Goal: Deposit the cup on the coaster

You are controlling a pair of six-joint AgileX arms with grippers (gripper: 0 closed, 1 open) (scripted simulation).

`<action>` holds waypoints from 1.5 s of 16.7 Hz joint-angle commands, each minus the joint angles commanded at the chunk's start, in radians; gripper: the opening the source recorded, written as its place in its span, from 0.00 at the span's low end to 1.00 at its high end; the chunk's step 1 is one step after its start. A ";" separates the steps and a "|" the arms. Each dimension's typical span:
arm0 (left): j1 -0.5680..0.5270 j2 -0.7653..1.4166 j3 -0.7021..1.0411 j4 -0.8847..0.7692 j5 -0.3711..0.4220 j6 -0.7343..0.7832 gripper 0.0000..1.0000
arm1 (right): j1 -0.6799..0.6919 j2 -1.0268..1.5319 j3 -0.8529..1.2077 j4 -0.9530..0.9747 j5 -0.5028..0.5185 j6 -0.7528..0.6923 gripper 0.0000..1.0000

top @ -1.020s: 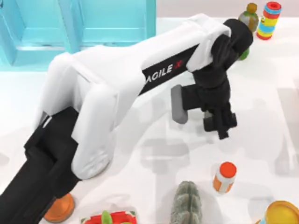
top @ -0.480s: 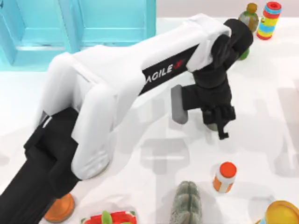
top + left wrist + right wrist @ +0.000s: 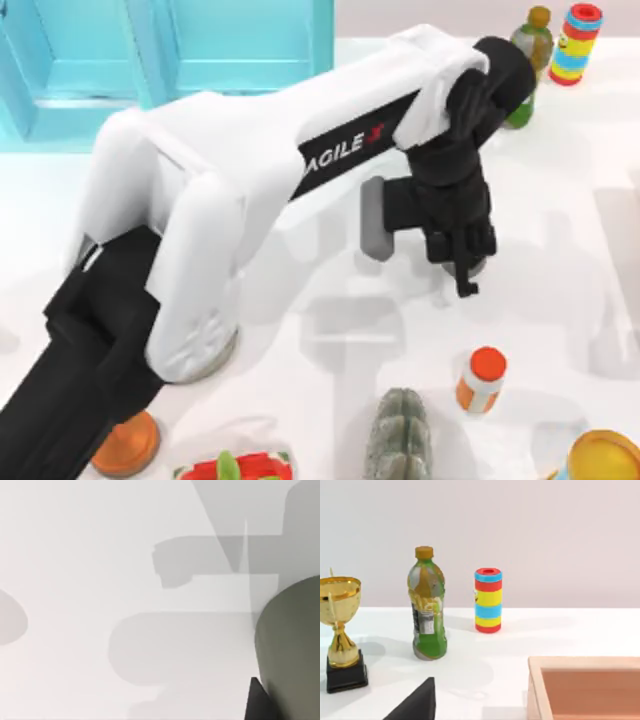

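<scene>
Left arm reaches across the table from the near left corner toward the middle-right; left gripper points down, black fingers close together. A sliver of grey shows just under and beside the fingertips, at about the spot where the gripper hangs.

Left wrist view: the cup, olive-grey and rounded, sits right up against the camera with a dark finger edge beside it. Upright, long axis vertical, as far as I can judge. The fingers look closed around it, narrow gap, cup between them.

The coaster: mostly hidden under the left arm. The grey sliver below the gripper is not its rim but the cup. So the cup does not hang over the disc yet.

The table is white, with shadows of the arm.

Right arm is parked, its wrist camera facing the far edge of the table.

Judgement: left arm does the placing; next comes a sideways carry to the coaster, then descent and release.
</scene>
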 joint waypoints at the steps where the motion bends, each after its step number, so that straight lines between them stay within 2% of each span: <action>1: 0.008 -0.009 -0.010 -0.006 -0.003 0.034 0.00 | 0.000 0.000 0.000 0.000 0.000 0.000 1.00; 4: 0.040 -0.045 -0.054 -0.032 -0.016 0.180 0.00 | 0.000 0.000 0.000 0.000 0.000 0.000 1.00; 8: 0.102 -0.115 -0.138 -0.082 -0.040 0.454 0.00 | 0.000 0.000 0.000 0.000 0.000 0.000 1.00; 20: 0.341 -0.391 -0.469 -0.266 -0.131 1.508 0.00 | 0.000 0.000 0.000 0.000 0.000 0.000 1.00; 25: 0.418 -0.483 -0.579 -0.323 -0.161 1.851 0.00 | 0.000 0.000 0.000 0.000 0.000 0.000 1.00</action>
